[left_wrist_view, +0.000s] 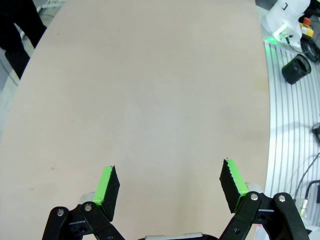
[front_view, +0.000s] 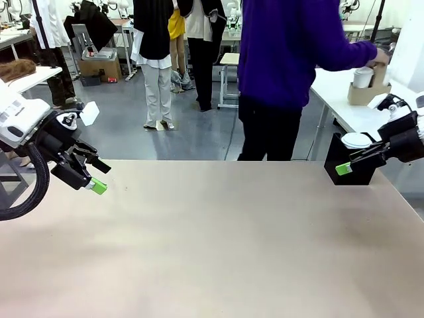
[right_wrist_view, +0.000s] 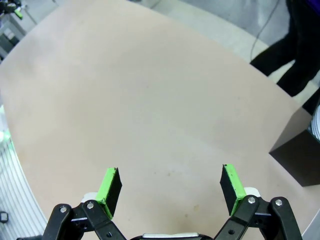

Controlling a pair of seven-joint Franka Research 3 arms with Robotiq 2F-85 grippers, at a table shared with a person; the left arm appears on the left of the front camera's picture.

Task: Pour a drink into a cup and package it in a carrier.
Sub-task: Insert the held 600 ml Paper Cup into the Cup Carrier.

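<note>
My left gripper [front_view: 99, 177] and right gripper [front_view: 344, 165] both hang spread and empty over the table [front_view: 218, 245], while the carrier [front_view: 368, 91] holding a cup [front_view: 362, 77] sits on the side table beyond my right, nearer that arm, under the person's hand [front_view: 379, 55].

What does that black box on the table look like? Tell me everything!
The black box stands upright at the far right edge of the table, resting on it. It looks matte and plain, with flat sides and sharp corners. Something round and white sits at its top. The right end effector hangs open in front of it; whether they touch is unclear. The right wrist view shows its dark side.
</note>
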